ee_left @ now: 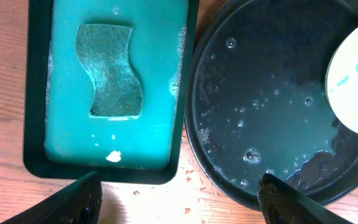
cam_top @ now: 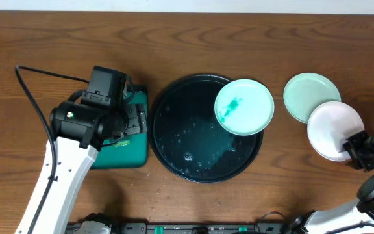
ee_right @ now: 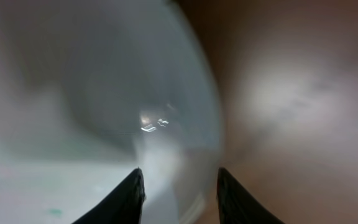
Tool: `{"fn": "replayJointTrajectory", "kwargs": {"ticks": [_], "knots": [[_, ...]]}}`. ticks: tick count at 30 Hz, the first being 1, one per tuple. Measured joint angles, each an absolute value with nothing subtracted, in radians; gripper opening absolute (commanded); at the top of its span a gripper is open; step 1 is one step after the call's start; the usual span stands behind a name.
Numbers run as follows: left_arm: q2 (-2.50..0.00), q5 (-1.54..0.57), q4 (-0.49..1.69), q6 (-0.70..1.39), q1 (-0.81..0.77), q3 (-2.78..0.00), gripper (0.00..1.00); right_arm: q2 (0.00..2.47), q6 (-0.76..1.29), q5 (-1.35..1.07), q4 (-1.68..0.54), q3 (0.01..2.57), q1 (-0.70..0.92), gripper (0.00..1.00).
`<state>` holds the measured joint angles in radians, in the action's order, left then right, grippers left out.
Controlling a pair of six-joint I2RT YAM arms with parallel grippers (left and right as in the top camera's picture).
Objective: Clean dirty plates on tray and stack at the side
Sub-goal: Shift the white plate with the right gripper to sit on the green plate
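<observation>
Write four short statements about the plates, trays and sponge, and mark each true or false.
1. The smeared plate rests on the black tray. True.
2. The other two plates are on it too. False: the mint plate and white plate sit on the table.
3. The white plate overlaps the mint plate. True.
4. The left gripper holds the sponge. False: it is open and empty; the sponge lies in the green tray.
</observation>
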<state>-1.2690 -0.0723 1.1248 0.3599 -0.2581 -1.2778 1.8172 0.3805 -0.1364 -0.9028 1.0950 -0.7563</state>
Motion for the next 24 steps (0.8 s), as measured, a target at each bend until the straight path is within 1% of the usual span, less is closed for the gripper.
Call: {"fn": "replayJointTrajectory", "kwargs": {"ticks": [4,6,10,24], "knots": [[-1.269,-0.072,1.126,0.358,-0.258,-1.277,0.81,1.819,0.33,-0.224,-0.839,1.039,-0.756,0.34],[-1.269,-0.072,1.126,0.357,-0.258,-1.277,0.81,1.819,0.317,-0.248,-0.824,1.037,-0.756,0.27],[-1.269,-0.072,1.122,0.352,-0.258,-1.277,0.81,1.819,0.303,-0.268,-0.816,1.037,-0.756,0.02],[-1.269,-0.072,1.116,0.342,-0.258,-1.277,0.81,1.785,0.303,-0.319,-0.797,1.037,-0.743,0.02]]}}
